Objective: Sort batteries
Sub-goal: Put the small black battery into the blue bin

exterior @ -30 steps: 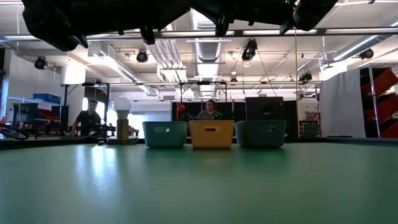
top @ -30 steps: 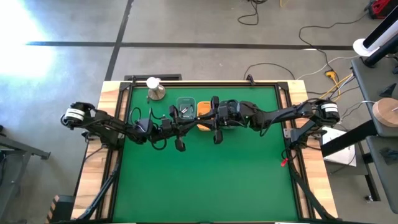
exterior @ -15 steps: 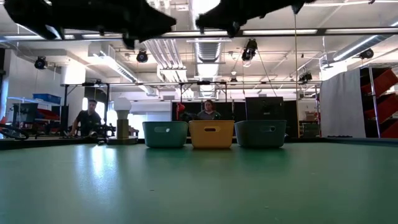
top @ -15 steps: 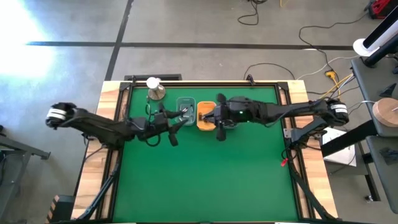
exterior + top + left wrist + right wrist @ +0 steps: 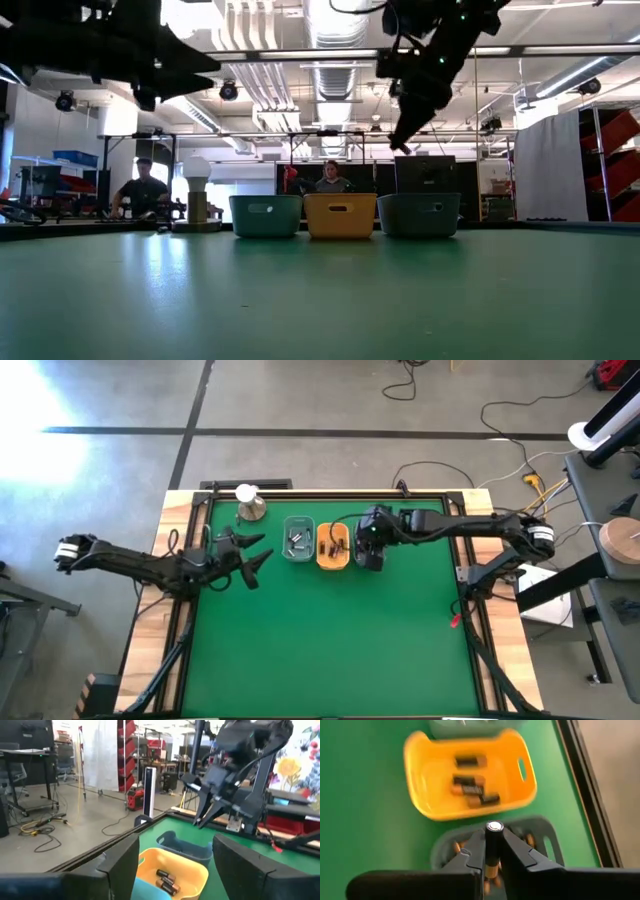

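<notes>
Right pincer [image 5: 493, 851] clamped on an upright battery [image 5: 493, 836] at frame centre, above grey tray [image 5: 545, 837]. Left pincer [image 5: 252, 554] spread, empty, mid-left. Likely light, rigid, slippery; best gripped across the barrel.

Green table mat [image 5: 330, 650]; yellow tray [image 5: 470, 777], grey tray [image 5: 540, 840]; black-and-copper batteries [image 5: 470, 787]; dark gripper fingers [image 5: 520, 855].

Your green worktop [image 5: 330, 640] carries 3 trays side by side: teal [image 5: 297, 537], yellow [image 5: 333, 547], grey [image 5: 371, 552]. Metal dome w/ white ball [image 5: 250, 505] sits near the far-left corner.
</notes>
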`<state>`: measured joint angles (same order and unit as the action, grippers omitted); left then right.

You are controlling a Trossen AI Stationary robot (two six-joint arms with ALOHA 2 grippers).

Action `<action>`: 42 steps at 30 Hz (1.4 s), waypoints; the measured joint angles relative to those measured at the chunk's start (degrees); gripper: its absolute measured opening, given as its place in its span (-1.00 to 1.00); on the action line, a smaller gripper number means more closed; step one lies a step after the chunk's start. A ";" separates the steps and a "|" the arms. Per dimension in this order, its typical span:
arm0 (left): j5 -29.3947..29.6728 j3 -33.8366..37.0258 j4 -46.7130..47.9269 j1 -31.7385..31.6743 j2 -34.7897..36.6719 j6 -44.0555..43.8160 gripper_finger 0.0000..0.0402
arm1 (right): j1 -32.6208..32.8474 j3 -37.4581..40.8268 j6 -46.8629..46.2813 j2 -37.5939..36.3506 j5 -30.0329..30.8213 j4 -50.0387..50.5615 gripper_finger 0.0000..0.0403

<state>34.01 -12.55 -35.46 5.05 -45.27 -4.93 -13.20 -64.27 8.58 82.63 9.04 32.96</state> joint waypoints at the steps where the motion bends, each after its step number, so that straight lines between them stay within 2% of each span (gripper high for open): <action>1: -0.02 0.43 0.02 -0.08 1.05 -0.06 0.15 | -0.87 0.13 0.00 0.00 -0.04 0.91 -0.87; 3: 0.01 0.88 -0.07 -0.23 2.40 0.18 0.18 | -2.53 0.22 -0.02 0.61 -0.30 1.17 -0.87; 8: -1.14 3.08 -0.03 -1.90 4.76 1.20 0.24 | -6.06 -0.69 -1.53 4.29 -6.47 5.78 -0.87; 15: -2.09 4.13 0.08 -2.70 4.42 -0.30 0.26 | -6.23 -2.00 -1.25 9.15 -6.67 8.83 -0.87; 32: -1.49 4.13 -0.03 -2.70 0.69 -0.15 0.23 | -6.39 -2.05 1.17 17.62 -5.99 7.98 -0.87; 38: 3.92 4.13 1.03 -2.74 -0.13 -0.75 0.23 | -6.79 -1.96 2.37 18.13 -5.85 4.59 -0.81; 42: 4.39 4.13 1.70 -2.88 -2.51 -3.87 0.23 | -6.98 -1.73 2.75 18.86 -5.86 2.57 -0.81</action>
<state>38.40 -8.43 -33.76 2.17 -47.78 -8.80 -20.18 -66.01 11.33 101.49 3.18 35.54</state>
